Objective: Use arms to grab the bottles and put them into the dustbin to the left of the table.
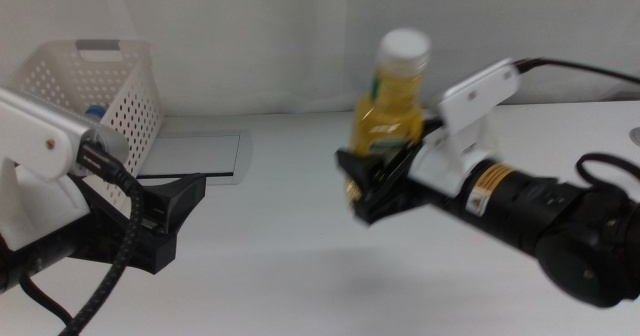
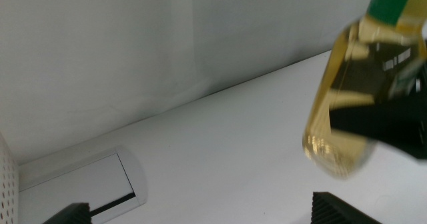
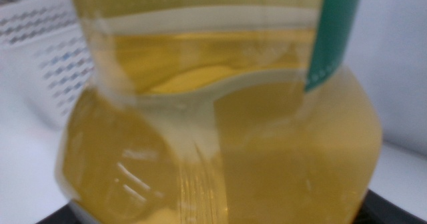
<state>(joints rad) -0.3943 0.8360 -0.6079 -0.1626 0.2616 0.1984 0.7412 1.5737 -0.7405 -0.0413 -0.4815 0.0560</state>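
Note:
My right gripper (image 1: 380,176) is shut on the lower body of the yellow juice bottle (image 1: 390,106) with its white cap and holds it upright, well above the table (image 1: 290,276), right of centre. The bottle fills the right wrist view (image 3: 220,117) and also shows in the left wrist view (image 2: 353,97). My left gripper (image 1: 175,221) is open and empty, raised at the left, pointing towards the bottle; its two tips stand wide apart in the left wrist view (image 2: 200,214). The white perforated dustbin (image 1: 110,86) stands at the far left; something blue (image 1: 95,111) shows inside it. The red can is out of view.
The flat grey hatch (image 1: 195,154) lies in the tabletop just right of the dustbin and between it and the bottle; it also shows in the left wrist view (image 2: 87,181). A white curtain closes off the back. The dustbin's wall shows behind the bottle in the right wrist view (image 3: 47,57).

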